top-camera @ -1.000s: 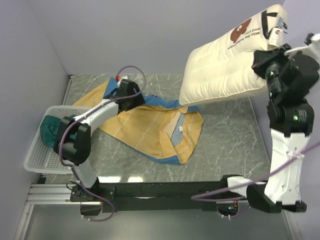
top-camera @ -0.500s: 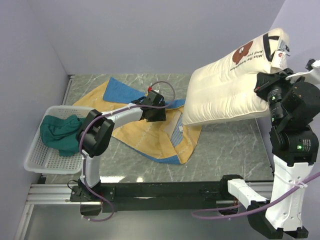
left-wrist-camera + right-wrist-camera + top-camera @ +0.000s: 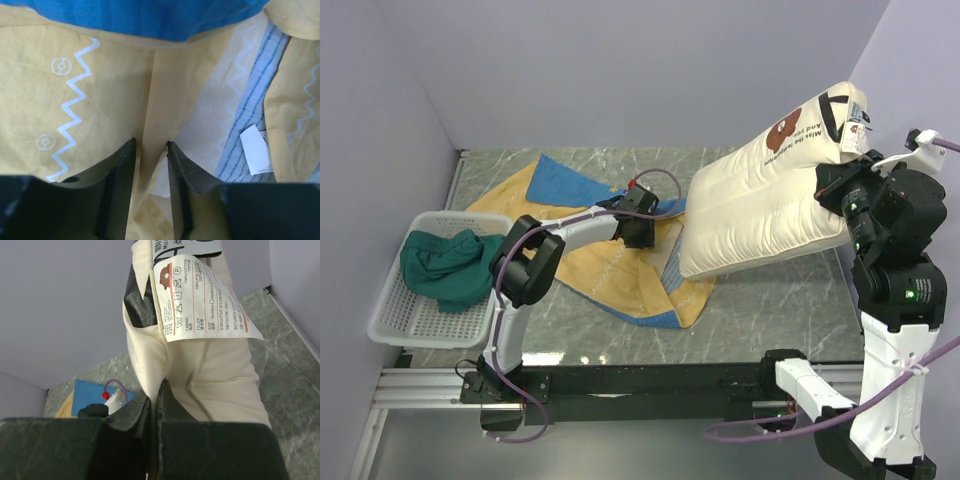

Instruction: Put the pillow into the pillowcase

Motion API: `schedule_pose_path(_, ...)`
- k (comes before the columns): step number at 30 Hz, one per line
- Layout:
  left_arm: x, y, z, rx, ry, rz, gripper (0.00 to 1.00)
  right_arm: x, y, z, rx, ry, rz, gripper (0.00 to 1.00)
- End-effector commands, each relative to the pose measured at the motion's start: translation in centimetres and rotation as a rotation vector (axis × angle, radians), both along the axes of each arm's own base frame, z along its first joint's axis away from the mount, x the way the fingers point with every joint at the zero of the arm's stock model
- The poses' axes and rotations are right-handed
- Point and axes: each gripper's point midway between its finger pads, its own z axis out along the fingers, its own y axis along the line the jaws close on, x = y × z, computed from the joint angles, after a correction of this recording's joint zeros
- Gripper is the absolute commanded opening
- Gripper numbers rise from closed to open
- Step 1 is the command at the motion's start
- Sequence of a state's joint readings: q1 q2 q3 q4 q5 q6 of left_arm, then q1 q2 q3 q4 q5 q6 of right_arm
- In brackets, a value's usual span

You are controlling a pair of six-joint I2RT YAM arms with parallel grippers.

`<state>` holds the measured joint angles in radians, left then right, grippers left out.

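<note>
The cream-white pillow [image 3: 760, 205] with its brown bear print hangs tilted in the air at the right, its lower corner over the pillowcase's right end. My right gripper [image 3: 835, 185] is shut on the pillow's edge near its care tag [image 3: 200, 295]; in the right wrist view the gripper [image 3: 156, 385] pinches the cream fabric [image 3: 215, 375]. The pillowcase [image 3: 610, 270] lies flat on the table, mustard-yellow side up, with a blue flap at the back left. My left gripper [image 3: 645, 232] is down on its middle. In the left wrist view the gripper [image 3: 150, 144] stands slightly open astride a fold of yellow cloth [image 3: 100, 85].
A white basket [image 3: 395, 320] at the left table edge holds a dark teal-green cloth [image 3: 445, 265]. A striped inner lining with a small white label [image 3: 255, 150] shows at the pillowcase's opening. Walls close in the table at the back and on both sides.
My left gripper moved right, from the pillowcase's back edge to its middle, uncovering the blue flap. My right arm lowered the pillow and brought it toward the table's front edge.
</note>
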<state>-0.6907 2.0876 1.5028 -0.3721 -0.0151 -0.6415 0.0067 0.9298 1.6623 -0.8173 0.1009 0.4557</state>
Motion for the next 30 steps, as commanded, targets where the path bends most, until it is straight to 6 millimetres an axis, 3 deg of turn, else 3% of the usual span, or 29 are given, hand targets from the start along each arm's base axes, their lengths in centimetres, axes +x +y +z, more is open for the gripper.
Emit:
schedule_pose_path(1,0.5,-1.0,1.1,-0.009,-0.016,-0.042,0.32,-2.4,0.8,7.4,0.048,-0.292,0.039,0.0)
schedule_pose_path(2,0.5,-1.0,1.2,-0.009,-0.017,-0.043,0.22,-2.7,1.1,7.4,0.048,-0.293,0.055,0.0)
schedule_pose_path(4,0.6,-1.0,1.6,-0.012,-0.019,-0.039,0.13,-3.0,1.7,7.3,0.059,-0.296,0.087,0.0)
schedule_pose_path(8,0.9,-1.3,4.5,-0.053,-0.063,-0.034,0.13,-3.3,3.1,5.8,0.084,-0.276,0.161,0.0)
schedule_pose_path(14,1.5,-0.5,7.1,-0.061,-0.119,0.032,0.09,-2.9,6.6,1.7,0.166,-0.195,0.351,0.0)
schedule_pose_path(22,3.5,3.1,9.5,-0.061,-0.199,0.203,0.01,-3.8,6.9,-0.1,0.168,-0.149,0.366,0.0)
schedule_pose_path(27,4.3,5.1,10.6,-0.093,-0.226,0.241,0.01,-2.3,8.1,-3.5,0.211,-0.068,0.426,0.0)
schedule_pose_path(30,4.3,5.7,11.1,-0.085,-0.247,0.246,0.01,-1.0,7.7,-5.2,0.212,-0.02,0.395,0.0)
